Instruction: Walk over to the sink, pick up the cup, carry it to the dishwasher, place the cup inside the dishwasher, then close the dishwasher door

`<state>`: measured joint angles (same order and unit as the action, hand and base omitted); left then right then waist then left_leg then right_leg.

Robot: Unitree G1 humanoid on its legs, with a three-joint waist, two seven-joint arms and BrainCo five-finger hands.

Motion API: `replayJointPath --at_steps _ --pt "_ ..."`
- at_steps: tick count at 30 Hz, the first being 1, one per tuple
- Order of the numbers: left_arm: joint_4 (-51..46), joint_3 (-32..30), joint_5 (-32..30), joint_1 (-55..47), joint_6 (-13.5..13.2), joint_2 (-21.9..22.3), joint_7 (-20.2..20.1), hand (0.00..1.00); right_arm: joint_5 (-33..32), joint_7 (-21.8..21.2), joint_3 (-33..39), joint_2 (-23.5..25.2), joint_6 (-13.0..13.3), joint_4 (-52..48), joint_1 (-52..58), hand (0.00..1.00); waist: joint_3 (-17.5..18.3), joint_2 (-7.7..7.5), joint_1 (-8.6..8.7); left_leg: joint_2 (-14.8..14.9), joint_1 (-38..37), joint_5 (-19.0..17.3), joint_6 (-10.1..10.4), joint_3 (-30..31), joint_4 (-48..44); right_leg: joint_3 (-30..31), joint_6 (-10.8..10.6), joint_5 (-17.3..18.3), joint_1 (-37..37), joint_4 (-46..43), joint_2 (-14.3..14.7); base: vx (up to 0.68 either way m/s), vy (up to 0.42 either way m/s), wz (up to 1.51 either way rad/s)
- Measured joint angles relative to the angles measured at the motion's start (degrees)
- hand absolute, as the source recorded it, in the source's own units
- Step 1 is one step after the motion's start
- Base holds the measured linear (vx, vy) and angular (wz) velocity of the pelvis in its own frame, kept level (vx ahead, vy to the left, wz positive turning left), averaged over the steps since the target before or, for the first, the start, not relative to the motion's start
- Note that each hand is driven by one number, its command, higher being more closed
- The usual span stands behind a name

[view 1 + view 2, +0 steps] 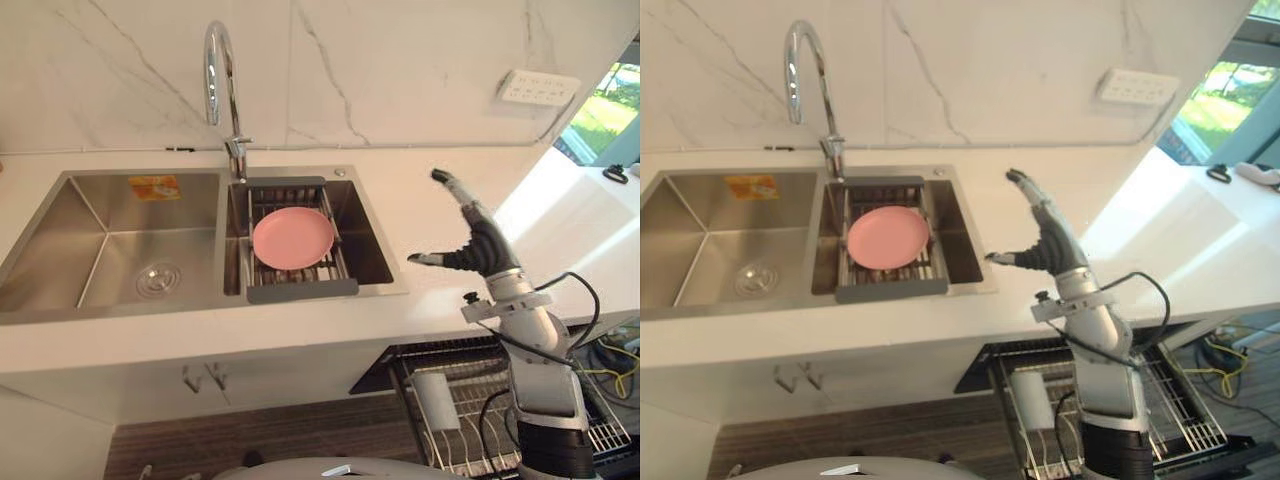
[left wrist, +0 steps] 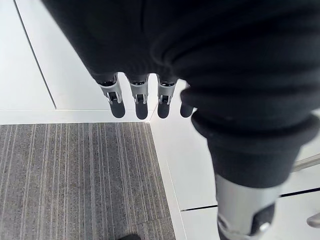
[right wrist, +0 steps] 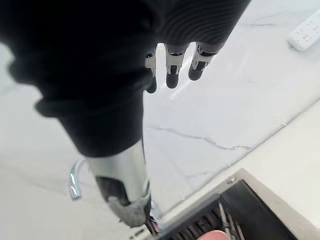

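A white cup (image 1: 435, 400) stands in the pulled-out wire rack of the dishwasher (image 1: 604, 432) below the counter at the lower right. My right hand (image 1: 485, 245) is raised above the white counter, just right of the steel sink (image 1: 100, 240). It is open, with its fingers (image 3: 172, 70) spread and nothing in it. My left hand (image 2: 135, 100) hangs low beside a white cabinet front over the grey floor, fingers straight and holding nothing.
A pink plate (image 1: 293, 238) lies on a dark drain rack across the sink's right basin. A chrome faucet (image 1: 218, 70) rises behind the sink. A white power strip (image 1: 540, 88) is fixed to the marble wall at the right.
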<state>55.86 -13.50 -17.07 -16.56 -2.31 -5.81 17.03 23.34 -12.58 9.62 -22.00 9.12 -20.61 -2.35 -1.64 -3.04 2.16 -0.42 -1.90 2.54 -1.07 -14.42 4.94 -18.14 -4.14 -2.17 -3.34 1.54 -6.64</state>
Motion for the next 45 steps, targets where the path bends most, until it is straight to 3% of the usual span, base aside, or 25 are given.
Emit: replayJointPath --at_steps 2,12,22,30,42,45 --pt "0.0 0.0 0.0 0.0 0.2 0.0 -0.3 0.00 4.4 -1.3 -2.7 -1.5 -1.0 2.4 -2.9 0.00 0.0 -0.05 -0.20 0.0 -0.1 0.0 0.0 0.1 0.0 -0.2 0.0 0.0 -0.3 0.2 0.0 0.00 0.000 0.00" --pt "-0.2 0.1 -1.2 0.3 0.8 -0.3 -1.5 0.00 11.7 -5.6 -12.4 -3.6 -2.0 12.2 -10.4 0.00 0.4 -0.60 -1.56 -0.2 -0.2 0.3 0.1 1.2 0.0 -2.1 -0.1 0.0 -1.0 0.9 0.0 0.00 0.002 0.08" --pt "-1.4 0.1 -1.3 1.1 1.0 -1.4 -2.4 0.00 17.7 -5.6 -18.7 -3.8 -1.8 25.2 -16.0 0.00 -0.6 0.00 -2.80 -0.7 -0.1 0.4 0.0 3.3 0.0 -4.6 -0.7 0.2 -2.5 1.9 -0.2 0.00 0.012 0.12" --pt "-3.5 0.1 -2.3 1.2 1.0 -1.5 -2.4 0.00 24.3 -0.4 -21.7 -3.9 -1.9 29.6 -19.5 0.00 -2.1 -0.07 -4.24 -0.8 0.0 0.8 -0.4 3.8 0.0 -5.3 -0.8 0.3 -2.7 2.1 -0.1 0.01 0.003 0.03" --pt "-3.7 0.2 -2.3 1.1 1.0 -1.4 -2.4 0.00 26.6 5.2 -23.1 -3.3 -3.5 33.4 -21.2 0.00 -3.8 -0.16 -5.32 -1.0 0.2 1.0 0.0 5.3 0.1 -7.1 -1.1 0.5 -3.4 2.1 -0.2 -0.01 0.007 0.07" --pt "-3.7 0.2 -2.3 1.0 1.0 -1.5 -2.3 0.00 26.7 6.9 -24.2 -3.2 -4.9 34.6 -21.3 0.00 -4.1 -0.16 -5.45 -1.1 0.3 1.0 0.0 5.5 0.1 -7.3 -1.1 0.5 -3.4 2.1 -0.3 -0.01 0.030 0.04"
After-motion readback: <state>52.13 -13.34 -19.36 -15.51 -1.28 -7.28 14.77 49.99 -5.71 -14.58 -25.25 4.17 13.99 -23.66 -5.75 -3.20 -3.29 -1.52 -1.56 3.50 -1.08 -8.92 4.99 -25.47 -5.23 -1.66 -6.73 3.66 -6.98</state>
